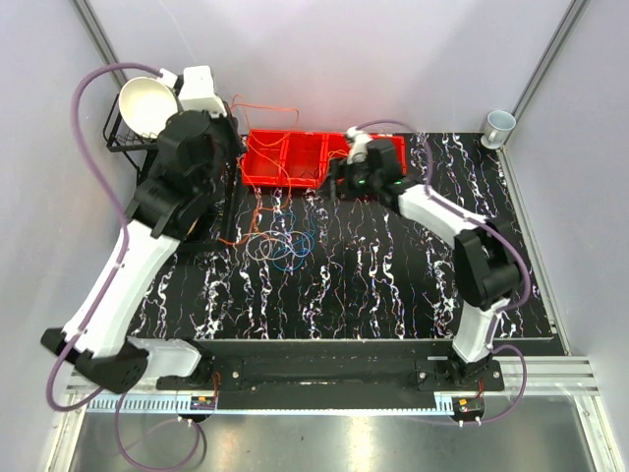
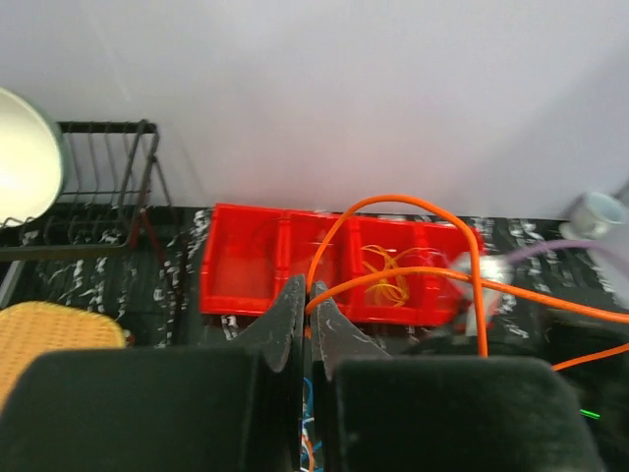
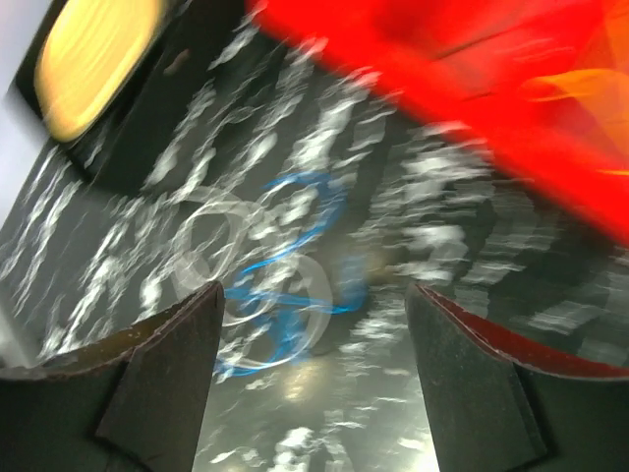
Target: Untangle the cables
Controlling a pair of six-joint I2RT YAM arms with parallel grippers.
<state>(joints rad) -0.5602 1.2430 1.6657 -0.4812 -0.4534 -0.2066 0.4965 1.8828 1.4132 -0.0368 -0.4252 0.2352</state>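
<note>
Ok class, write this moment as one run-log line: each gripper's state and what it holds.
left gripper: shut on orange cable | right gripper: open, empty | blue cable: lying ungripped

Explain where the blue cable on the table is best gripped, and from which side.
Probably its right-hand arc, clear of the other cables, from straight above: the blue cable lies flat on the table, so fingers must straddle the thin wire.

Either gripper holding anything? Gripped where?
Left gripper pinches the orange cable on one strand of its raised loop. Right gripper is open, empty.
</note>
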